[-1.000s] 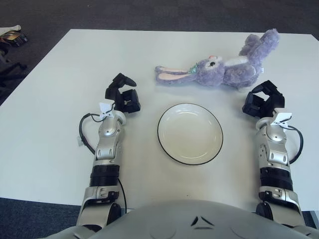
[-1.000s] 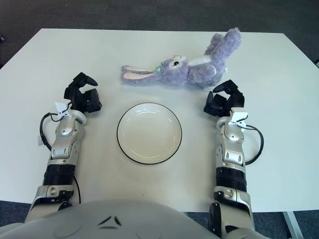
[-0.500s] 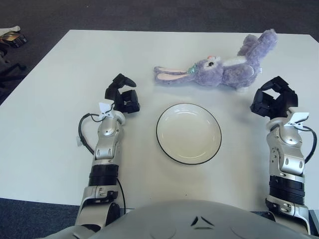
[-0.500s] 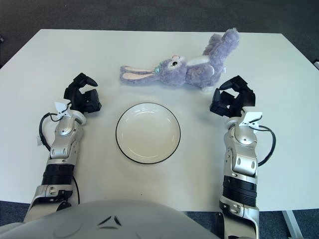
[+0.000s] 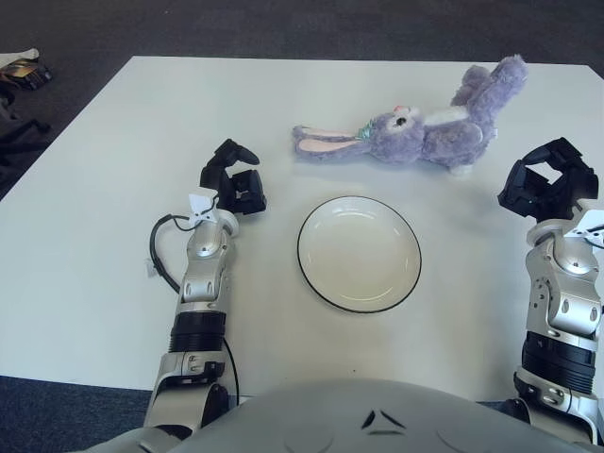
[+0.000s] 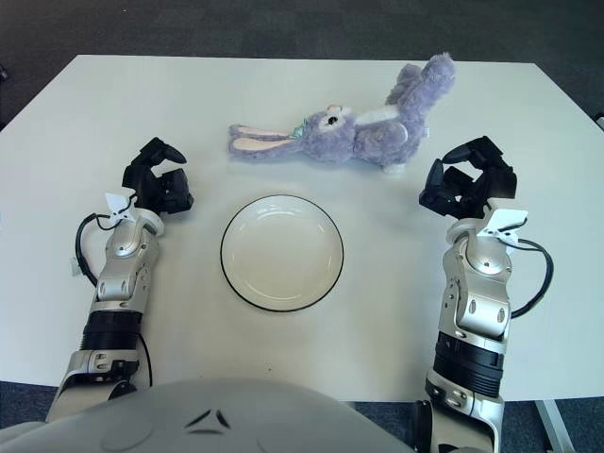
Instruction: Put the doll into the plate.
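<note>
A purple plush rabbit doll (image 5: 425, 132) lies on its side on the white table, ears pointing left, behind the plate. The white plate (image 5: 360, 253) with a dark rim sits empty at the table's middle. My right hand (image 5: 547, 181) is raised to the right of the doll, a little in front of it, fingers closed and holding nothing. My left hand (image 5: 232, 179) rests to the left of the plate, fingers relaxed and empty.
The white table (image 5: 113, 170) spans the view, with its far edge beyond the doll. Dark carpet lies behind it. An office chair base and a small object (image 5: 24, 71) show at the far left off the table.
My right hand has moved to the right and lifted, away from the plate and towards the doll's right side. The left hand, doll and plate have stayed put.
</note>
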